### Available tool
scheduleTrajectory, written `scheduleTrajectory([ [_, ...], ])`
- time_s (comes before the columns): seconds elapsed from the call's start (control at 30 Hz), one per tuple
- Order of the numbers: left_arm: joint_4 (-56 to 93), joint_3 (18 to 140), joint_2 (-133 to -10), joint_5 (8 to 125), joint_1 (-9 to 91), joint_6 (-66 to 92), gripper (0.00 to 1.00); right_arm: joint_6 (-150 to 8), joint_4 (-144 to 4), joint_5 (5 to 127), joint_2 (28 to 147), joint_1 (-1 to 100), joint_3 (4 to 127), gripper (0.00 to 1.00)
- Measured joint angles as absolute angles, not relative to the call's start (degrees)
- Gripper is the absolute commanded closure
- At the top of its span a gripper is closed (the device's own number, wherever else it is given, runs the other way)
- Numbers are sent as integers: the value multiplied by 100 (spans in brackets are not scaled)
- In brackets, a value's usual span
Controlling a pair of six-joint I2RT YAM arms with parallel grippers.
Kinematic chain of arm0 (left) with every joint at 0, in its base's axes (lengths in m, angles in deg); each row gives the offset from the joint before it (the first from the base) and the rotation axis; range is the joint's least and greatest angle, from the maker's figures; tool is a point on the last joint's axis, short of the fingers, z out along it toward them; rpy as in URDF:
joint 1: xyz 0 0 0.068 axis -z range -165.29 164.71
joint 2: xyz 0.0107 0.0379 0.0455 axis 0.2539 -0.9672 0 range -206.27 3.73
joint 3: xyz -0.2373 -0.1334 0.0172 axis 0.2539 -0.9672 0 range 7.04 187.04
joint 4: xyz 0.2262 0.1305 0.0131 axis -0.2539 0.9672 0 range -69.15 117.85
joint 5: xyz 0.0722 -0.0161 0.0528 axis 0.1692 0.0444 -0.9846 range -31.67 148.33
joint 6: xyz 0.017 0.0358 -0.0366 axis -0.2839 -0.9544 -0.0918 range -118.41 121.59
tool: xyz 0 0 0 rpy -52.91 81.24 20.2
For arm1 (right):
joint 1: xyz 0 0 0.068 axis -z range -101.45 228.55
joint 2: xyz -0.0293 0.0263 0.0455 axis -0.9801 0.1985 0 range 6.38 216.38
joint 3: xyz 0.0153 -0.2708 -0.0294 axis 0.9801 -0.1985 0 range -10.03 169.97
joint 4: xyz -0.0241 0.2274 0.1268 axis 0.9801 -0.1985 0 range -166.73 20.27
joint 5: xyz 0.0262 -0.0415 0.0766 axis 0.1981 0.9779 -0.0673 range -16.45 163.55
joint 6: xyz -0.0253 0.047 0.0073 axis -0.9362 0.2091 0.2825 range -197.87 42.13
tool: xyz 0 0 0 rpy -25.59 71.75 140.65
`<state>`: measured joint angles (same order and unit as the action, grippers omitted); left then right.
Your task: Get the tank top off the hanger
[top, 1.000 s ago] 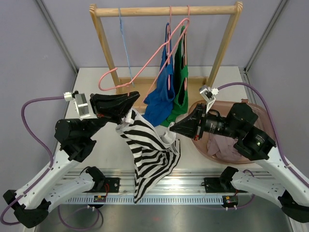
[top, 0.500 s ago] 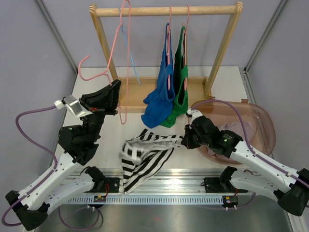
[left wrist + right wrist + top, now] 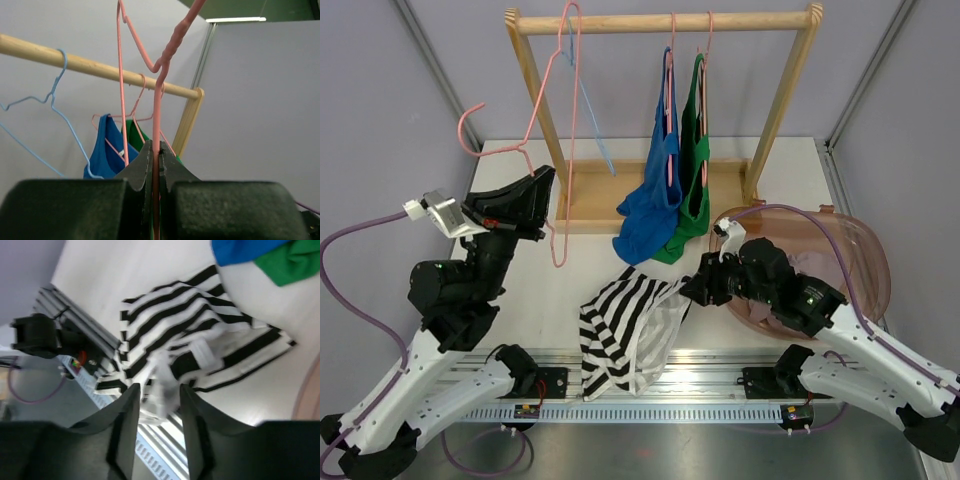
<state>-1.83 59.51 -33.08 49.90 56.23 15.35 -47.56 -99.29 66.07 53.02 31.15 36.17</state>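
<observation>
The black-and-white striped tank top (image 3: 630, 325) lies crumpled on the table, its lower end draped over the front rail. It is off the bare pink hanger (image 3: 558, 150), which my left gripper (image 3: 542, 195) holds up beside the rack's left post. In the left wrist view the left gripper (image 3: 155, 147) is shut on the pink hanger (image 3: 159, 100) wire. My right gripper (image 3: 695, 288) stands open at the top's right edge. In the right wrist view the right gripper (image 3: 159, 395) is spread over the striped tank top (image 3: 200, 350), with a blurred white fold of it between the fingers.
A wooden rack (image 3: 660, 20) stands at the back with a blue top (image 3: 655, 190) and a green top (image 3: 695, 190) on pink hangers, and an empty light-blue hanger (image 3: 590, 110). A translucent bin (image 3: 850, 250) holding clothes sits at the right.
My right gripper opened and let go of the striped top, which dropped onto the table. The left gripper carried the bare pink hanger a little farther left.
</observation>
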Motion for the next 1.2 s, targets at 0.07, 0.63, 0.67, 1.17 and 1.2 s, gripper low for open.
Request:
scheduleTrajectory([
  [0.07,390,6174,-3269,4933,5623,1681,100,-4739,-9673,6390,5476,3089,3628,1],
  [0.63,4593,9380,-5015,4352,5623,3072,100,-4494,-9210,6591,6051,2914,3630,1],
  [0.67,4781,9682,-5278,4230,5623,3122,100,-4481,-9214,6624,6034,2914,3630,1],
  [1.17,6621,14095,-9125,3393,5618,2842,100,-4459,-9527,6860,5424,2914,3623,0],
  [1.2,6595,14095,-9210,3360,5603,2792,100,-4459,-9533,6858,5402,2914,3617,0],
])
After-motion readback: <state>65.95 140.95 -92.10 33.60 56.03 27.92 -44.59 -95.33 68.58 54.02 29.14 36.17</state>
